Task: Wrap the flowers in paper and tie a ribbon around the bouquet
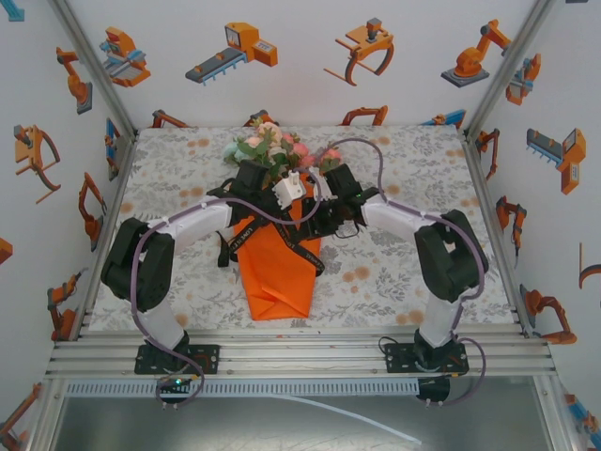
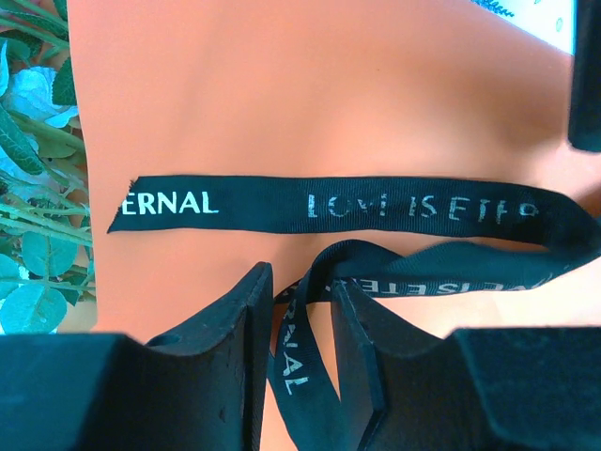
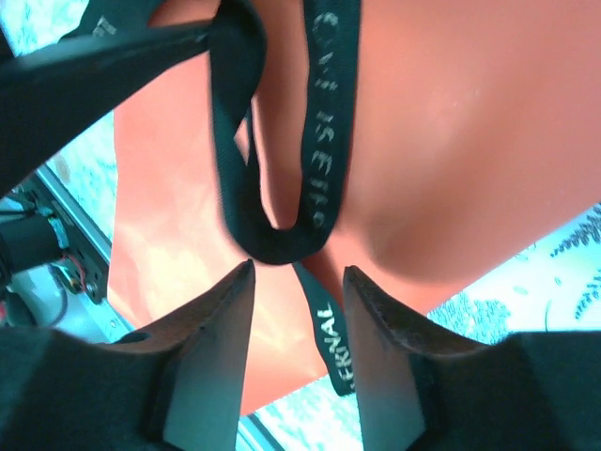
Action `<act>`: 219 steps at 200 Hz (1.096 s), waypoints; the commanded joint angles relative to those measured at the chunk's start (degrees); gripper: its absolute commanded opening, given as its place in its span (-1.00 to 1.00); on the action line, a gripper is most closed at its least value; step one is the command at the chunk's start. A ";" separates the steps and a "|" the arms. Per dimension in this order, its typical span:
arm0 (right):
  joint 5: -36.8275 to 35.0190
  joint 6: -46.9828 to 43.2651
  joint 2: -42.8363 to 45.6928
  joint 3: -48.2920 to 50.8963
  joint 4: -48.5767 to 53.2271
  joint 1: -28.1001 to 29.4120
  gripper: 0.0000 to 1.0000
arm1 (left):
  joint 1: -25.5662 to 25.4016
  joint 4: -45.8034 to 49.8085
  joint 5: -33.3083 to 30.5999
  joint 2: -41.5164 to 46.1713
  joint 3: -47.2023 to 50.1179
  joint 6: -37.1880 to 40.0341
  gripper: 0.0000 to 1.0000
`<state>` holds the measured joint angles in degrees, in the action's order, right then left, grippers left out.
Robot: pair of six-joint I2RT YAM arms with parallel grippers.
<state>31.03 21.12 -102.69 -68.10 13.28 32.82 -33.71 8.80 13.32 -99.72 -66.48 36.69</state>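
On the grey floral-patterned bench point(image 1: 413, 272) I saw the bouquet point(image 1: 282, 287) lying mid-surface. It was a bright orange paper cone point(image 1: 268, 261) with its point toward the arm bases, topped at the far end by pink, white and peach artificial flowers point(image 1: 272, 148). A narrow black ribbon with white lettering point(image 2: 376, 202) crossed the paper and looped back. The left pincer point(image 2: 300, 293) stood spread, a ribbon strand running between its jaws. The right pincer point(image 3: 299, 282) was spread too, with the ribbon's loop just beyond its tips.
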 commanded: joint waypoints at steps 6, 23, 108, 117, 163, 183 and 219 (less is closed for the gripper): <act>-1.97 -9.07 6.35 2.63 -3.42 -0.15 -0.11 | 0.32 1.13 1.67 -0.19 -0.81 0.71 -0.33; -2.21 -15.33 7.94 4.77 -7.18 0.43 -0.03 | 0.40 0.80 1.53 -0.08 -0.70 0.46 -0.33; 9.11 -19.83 0.59 9.74 -28.58 2.37 0.03 | 0.84 0.14 1.57 0.44 -0.43 -0.56 -0.35; 9.45 -19.54 0.35 10.45 -28.85 2.76 0.03 | 1.00 -0.08 1.52 0.57 -0.47 -0.53 -0.34; 10.01 -16.68 -2.02 13.29 -30.90 3.48 -0.05 | 1.28 -0.55 2.24 0.93 -0.50 -0.89 -0.35; 11.05 -15.79 -1.49 15.41 -32.82 3.39 -0.09 | 1.63 -0.54 2.60 1.26 -0.26 -0.96 -0.35; 11.72 -13.80 0.20 19.23 -37.31 2.47 0.06 | 2.27 -1.41 4.09 2.10 0.72 -1.58 -0.36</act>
<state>40.16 4.97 -102.52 -52.51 -23.99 34.70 -31.99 12.03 13.23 -99.72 -65.47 36.42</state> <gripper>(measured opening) 0.504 0.324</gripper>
